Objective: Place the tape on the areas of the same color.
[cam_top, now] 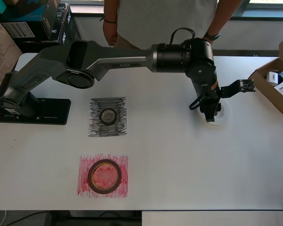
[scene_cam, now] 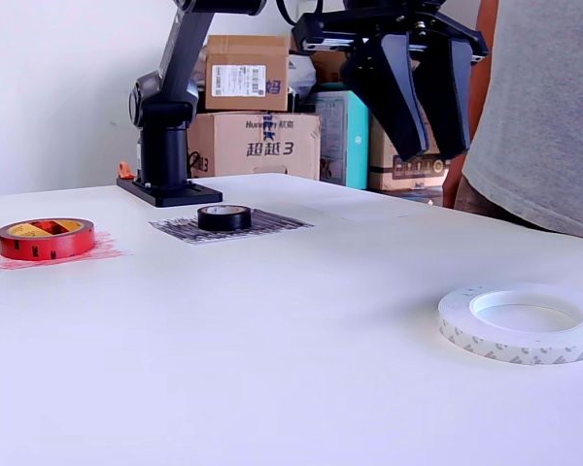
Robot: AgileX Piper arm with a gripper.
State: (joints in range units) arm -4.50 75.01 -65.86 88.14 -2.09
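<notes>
Overhead view: black tape roll [cam_top: 108,116] sits flat inside the black-grey scribbled patch [cam_top: 108,117], roughly centred. Red-brown roll [cam_top: 104,176] lies flat in the red-pink patch [cam_top: 103,175], gold inner rim visible. Arm reaches across the white table [cam_top: 179,165] toward the view's right; gripper [cam_top: 211,113] is directly above the white translucent roll [cam_top: 220,115], hiding most of it. Finger gap can't be read from here. Cardboard box [cam_top: 273,84] at the right edge, person [cam_top: 165,19] standing at the far side.

Exterior view: gripper [scene_cam: 423,150] hangs well above the table, fingers [scene_cam: 394,97] spread apart, nothing between them. White roll [scene_cam: 523,322] lies flat on bare tabletop at the view's right, below the gripper and not touching it. Black roll [scene_cam: 223,216] on its dark patch [scene_cam: 262,225] mid-left, red roll [scene_cam: 46,238] on the pink patch [scene_cam: 102,252] at far left. Arm base [scene_cam: 165,155] behind them, stacked cartons [scene_cam: 257,146] in the background.
</notes>
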